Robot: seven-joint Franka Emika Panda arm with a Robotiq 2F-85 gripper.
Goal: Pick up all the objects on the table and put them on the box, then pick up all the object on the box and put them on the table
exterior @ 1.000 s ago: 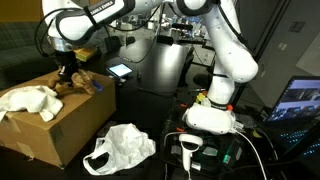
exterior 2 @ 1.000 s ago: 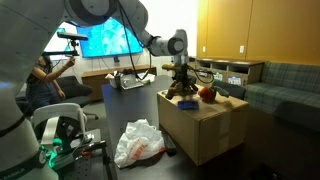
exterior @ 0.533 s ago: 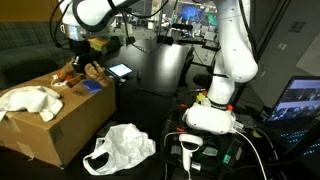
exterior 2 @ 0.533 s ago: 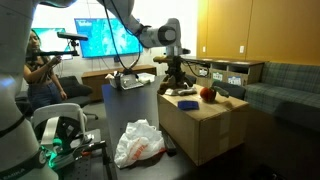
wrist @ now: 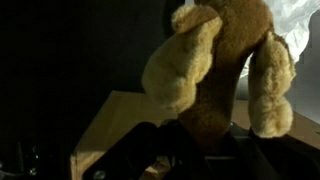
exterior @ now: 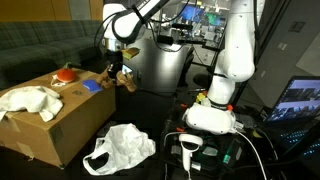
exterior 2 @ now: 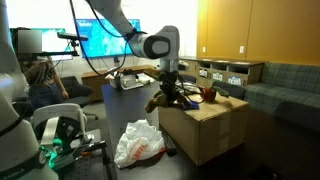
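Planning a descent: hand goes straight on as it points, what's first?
Probably the white plastic bag below; the hand, gripping the stuffed toy, hangs just off the cardboard box. Depth unclear: the toy might clip the box edge.

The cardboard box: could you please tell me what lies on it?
A white cloth, a red round object and a blue item lie on the cardboard box; anything under the cloth is hidden. The gripper holds a plush toy near its edge.

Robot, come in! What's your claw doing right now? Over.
Claw shut on brown plush toy. Toy hanging in air, off the box. White bag on table nearby, not touching.
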